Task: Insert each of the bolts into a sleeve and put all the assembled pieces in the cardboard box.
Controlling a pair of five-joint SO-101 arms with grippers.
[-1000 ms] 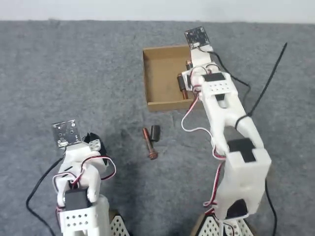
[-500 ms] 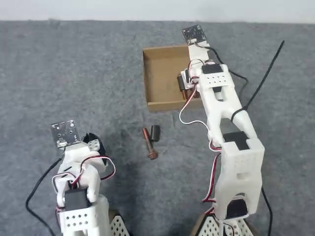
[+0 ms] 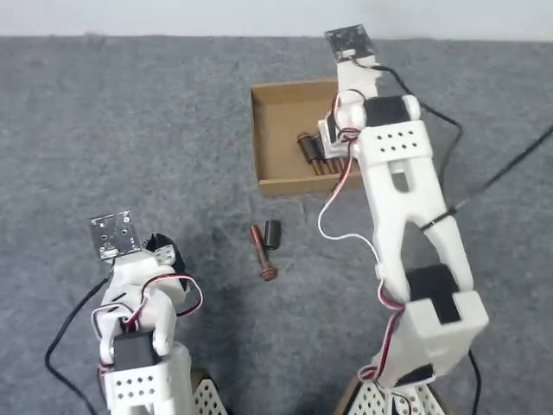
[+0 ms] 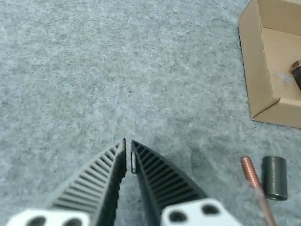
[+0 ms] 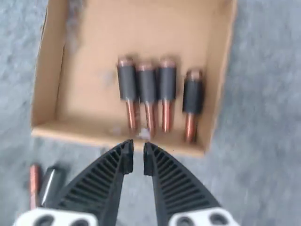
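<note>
The cardboard box [image 5: 48,80] holds several assembled pieces [image 5: 146,84], copper bolts in dark sleeves, lying side by side. My right gripper [image 5: 136,155] hangs above the box's near wall with only a narrow gap between its fingers and nothing in them. In the high view the box [image 3: 275,111] lies under the right arm [image 3: 393,164]. A loose copper bolt [image 3: 262,252] and a loose black sleeve [image 3: 273,233] lie on the carpet in front of the box. My left gripper [image 4: 128,149] is shut and empty, low over bare carpet, left of the bolt [image 4: 254,176] and sleeve [image 4: 274,177].
Grey carpet [image 3: 130,130] covers the whole table. The left arm [image 3: 143,303] sits at the near left, well away from the box. Black cables [image 3: 471,130] run beside the right arm at the right.
The right arm has risen and drawn back from inside the box, leaving an assembled piece there. The left arm, the loose bolt and the loose sleeve have not moved.
</note>
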